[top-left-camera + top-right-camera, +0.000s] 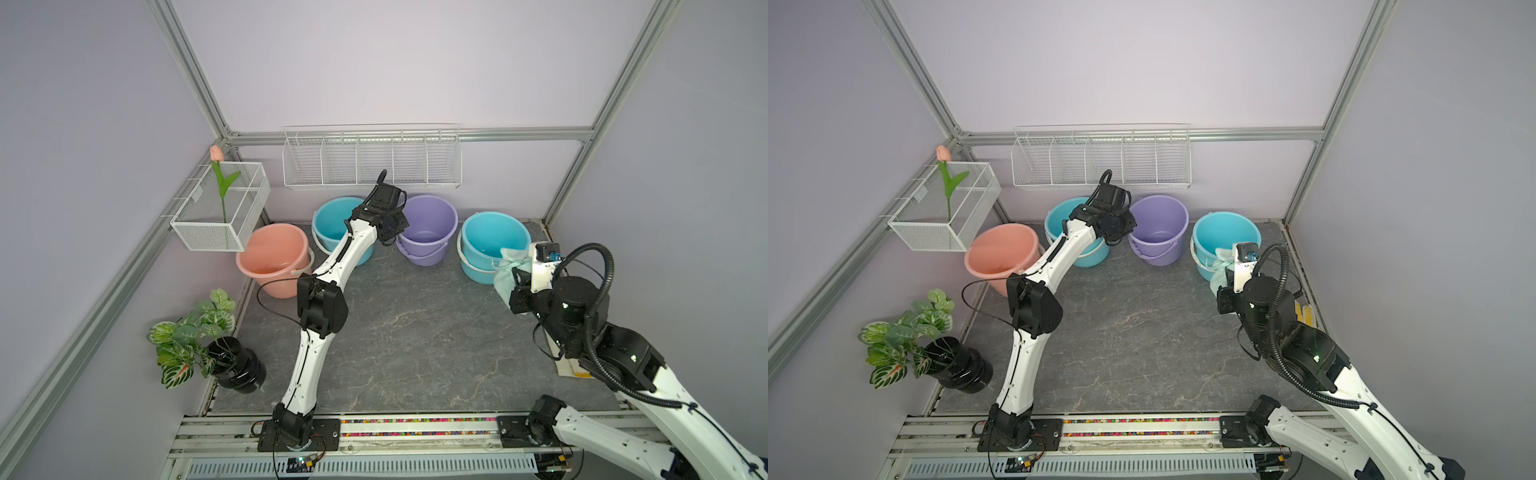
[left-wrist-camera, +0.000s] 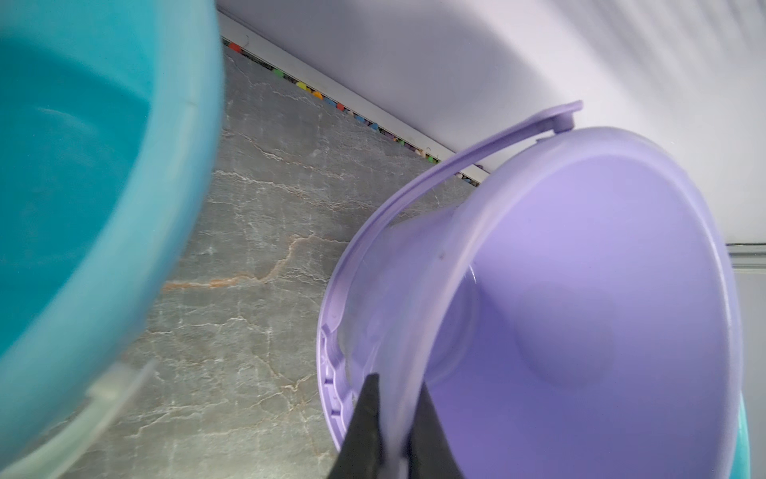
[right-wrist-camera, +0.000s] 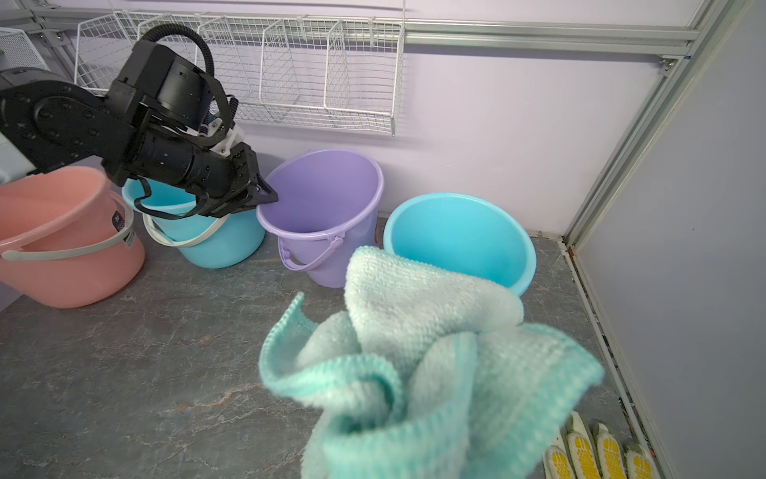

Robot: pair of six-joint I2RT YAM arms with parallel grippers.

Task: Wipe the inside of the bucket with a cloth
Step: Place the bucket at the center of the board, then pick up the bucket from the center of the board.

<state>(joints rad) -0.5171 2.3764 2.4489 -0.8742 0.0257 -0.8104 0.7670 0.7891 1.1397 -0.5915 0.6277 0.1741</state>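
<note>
Purple bucket [image 1: 428, 222], between blue buckets [image 1: 490, 237], rim-pinched by left gripper [image 3: 267, 198]; right gripper [image 1: 515, 279] clutches cloth [image 3: 414, 340].

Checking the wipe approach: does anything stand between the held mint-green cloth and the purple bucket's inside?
Nothing visible does. Between the mint-green terry cloth and the purple plastic bucket lies only bare grey tabletop, and the bucket's mouth is open. The left fingers pinch its rim on the side away from the cloth.

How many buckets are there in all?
4. A pink bucket at the left, a blue bucket behind the left arm, a purple bucket in the middle, a second blue bucket at the right next to the cloth. Any nested inside another would be hidden.
</note>
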